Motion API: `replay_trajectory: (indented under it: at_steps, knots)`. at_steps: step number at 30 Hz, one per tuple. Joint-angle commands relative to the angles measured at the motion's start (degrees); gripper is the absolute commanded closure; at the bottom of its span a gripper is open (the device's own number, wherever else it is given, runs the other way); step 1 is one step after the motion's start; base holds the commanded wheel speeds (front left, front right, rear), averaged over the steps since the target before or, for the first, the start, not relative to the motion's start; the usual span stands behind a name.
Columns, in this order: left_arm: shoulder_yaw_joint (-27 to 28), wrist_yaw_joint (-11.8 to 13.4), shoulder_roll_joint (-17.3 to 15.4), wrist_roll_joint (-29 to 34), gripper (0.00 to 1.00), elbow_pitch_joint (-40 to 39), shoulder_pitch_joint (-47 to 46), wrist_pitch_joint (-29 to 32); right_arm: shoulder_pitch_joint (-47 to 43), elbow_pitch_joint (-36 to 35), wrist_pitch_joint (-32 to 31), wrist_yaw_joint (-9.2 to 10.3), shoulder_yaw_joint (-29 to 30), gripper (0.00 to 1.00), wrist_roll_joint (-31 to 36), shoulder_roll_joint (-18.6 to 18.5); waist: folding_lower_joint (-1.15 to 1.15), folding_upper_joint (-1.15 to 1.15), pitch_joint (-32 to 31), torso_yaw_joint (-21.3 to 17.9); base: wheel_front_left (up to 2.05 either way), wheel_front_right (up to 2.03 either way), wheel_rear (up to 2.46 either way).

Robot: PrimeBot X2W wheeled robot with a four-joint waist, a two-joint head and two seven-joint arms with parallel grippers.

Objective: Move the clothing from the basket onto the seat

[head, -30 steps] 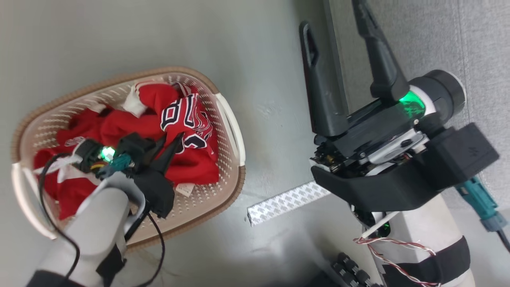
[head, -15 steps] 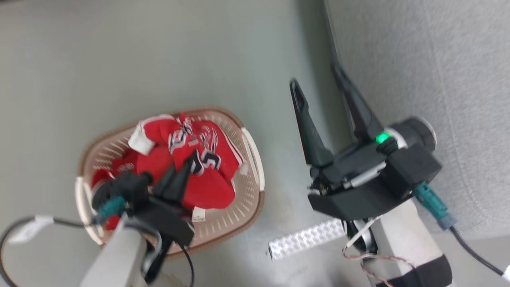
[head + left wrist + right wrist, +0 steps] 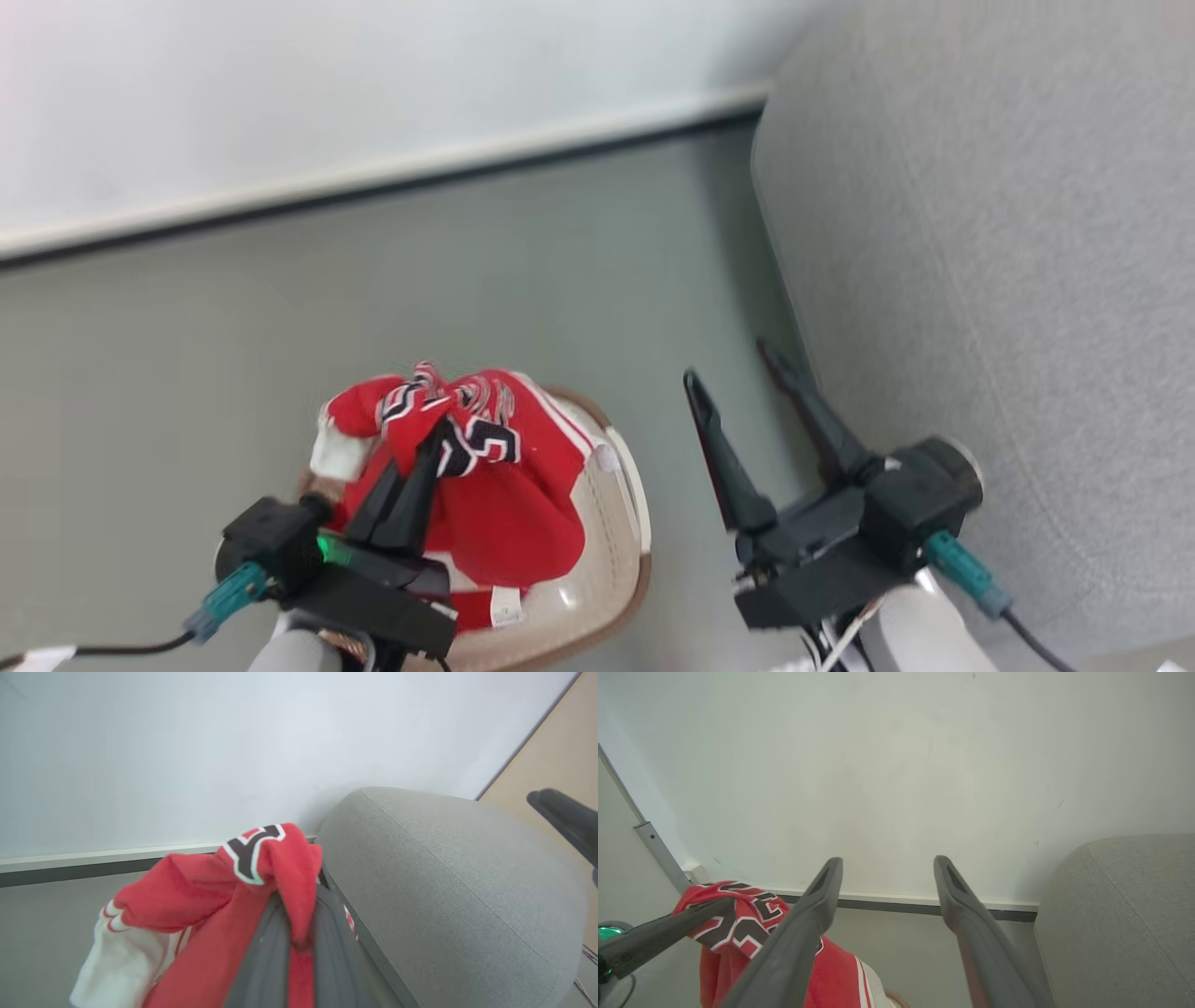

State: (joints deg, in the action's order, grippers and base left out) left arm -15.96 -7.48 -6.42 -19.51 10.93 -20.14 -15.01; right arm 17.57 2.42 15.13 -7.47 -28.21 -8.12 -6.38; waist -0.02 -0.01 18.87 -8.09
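Grey floor (image 3: 373, 299) below white wall (image 3: 280, 93). Left fingers (image 3: 411, 485) pressed together, pinching red clothing (image 3: 509, 513), hanging bunched just above cream basket (image 3: 611, 523). Right fingers (image 3: 724, 457) spread wide, empty, right of basket. Grey seat (image 3: 980, 280) farther right of basket.

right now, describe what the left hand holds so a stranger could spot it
Left of the large grey woven-fabric sofa stands a cream plastic laundry basket with a brown rim. Bunched above it, pinched in the shut left hand, hangs a red fabric jersey; its black-and-white numbers set it apart.
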Motion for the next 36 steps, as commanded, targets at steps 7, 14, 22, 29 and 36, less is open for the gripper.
replay_trajectory:
  at_steps: [7, 14, 22, 29, 36]
  knots:
    - [2.5, 0.0, 0.4, -1.2, 1.0, -4.1, 3.8, -0.2, -4.8, 1.9, 0.0, -0.04, -1.7, 0.0, -1.6, -1.3, 0.02, 0.01, -12.3, 1.8, 0.0, 0.0, 0.0]
    - [4.3, 0.0, -0.2, -1.3, 1.0, -6.2, 5.2, -0.2, -7.5, 2.9, 0.0, -0.04, -3.7, 0.0, -3.1, -1.9, 0.02, 0.01, -17.3, 1.3, 0.0, 0.0, 0.0]
    - [4.7, 0.0, -1.3, -1.8, 1.0, -6.6, 4.4, -0.2, -8.2, 2.3, 0.0, -0.04, -3.1, 0.0, -3.1, -0.8, 0.02, 0.01, -19.0, 0.9, 0.0, 0.0, 0.0]
    - [0.4, 0.0, -2.9, -0.3, 1.0, -4.5, 2.5, -0.2, -8.2, 2.9, 0.0, -0.04, -6.3, 0.0, -5.2, -1.3, 0.02, 0.01, -19.9, 1.5, 0.0, 0.0, 0.0]
    - [-5.5, 0.0, -3.9, -0.6, 1.0, -1.8, -1.0, 0.2, -5.6, 6.1, 0.0, -0.03, -12.0, 0.0, -8.1, -1.9, 0.02, 0.01, -20.3, 1.6, 0.0, 0.0, 0.0]
